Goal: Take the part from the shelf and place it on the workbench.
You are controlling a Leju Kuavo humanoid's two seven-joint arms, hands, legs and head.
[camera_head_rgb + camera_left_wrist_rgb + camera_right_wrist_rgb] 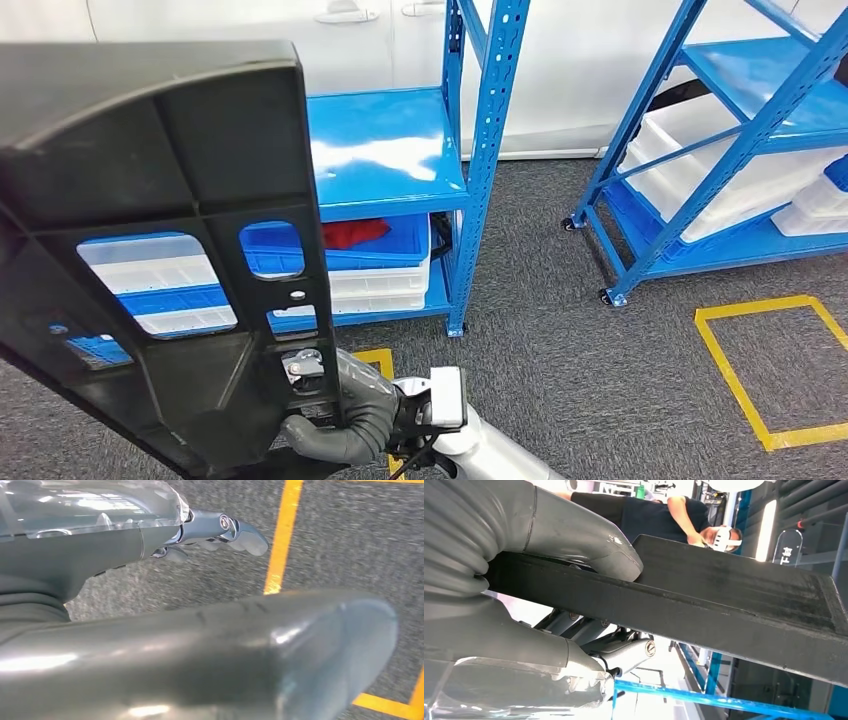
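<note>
The big black plastic part (160, 250) stands upright at nine o'clock, off the blue shelf (385, 150), gripped low by the right hand (340, 415), probably for carrying. The left hand (220, 532) hangs over the floor, fingers apart, holding nothing. I can read no labels.

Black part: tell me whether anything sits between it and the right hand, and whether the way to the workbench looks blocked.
Nothing sits between them: the right hand already grips the black part at its lower edge, thumb pressed on one face. No frame shows the workbench, so that path cannot be judged; blue shelves stand ahead.
</note>
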